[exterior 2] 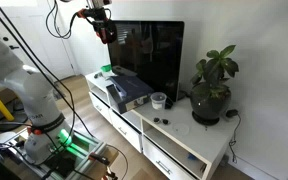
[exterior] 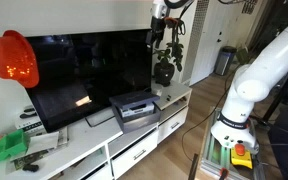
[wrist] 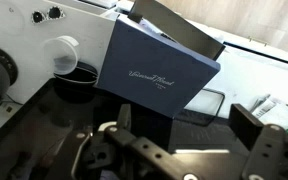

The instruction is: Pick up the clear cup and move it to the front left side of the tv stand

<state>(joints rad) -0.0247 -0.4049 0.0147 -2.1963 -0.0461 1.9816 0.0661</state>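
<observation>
The clear cup (exterior 2: 159,100) stands upright on the tv stand (exterior 2: 134,125), between the grey box device and the plant pot. From above in the wrist view it shows as a whitish round rim (wrist: 64,55) to the left of the box. My gripper (exterior 2: 104,30) hangs high above the stand, level with the television's top edge and well away from the cup. It is open and empty, with its fingers spread wide in the wrist view (wrist: 189,125). It also shows in an exterior view (exterior: 156,35) above the white stand (exterior: 94,150).
A grey box device (exterior 2: 124,90) lies on the stand in front of the big black television (exterior 2: 149,60). A potted plant (exterior 2: 212,85) stands at one end. Green items (exterior: 9,148) and a red-orange object (exterior: 12,58) are at the other end. Small dark bits (exterior 2: 159,121) lie near the cup.
</observation>
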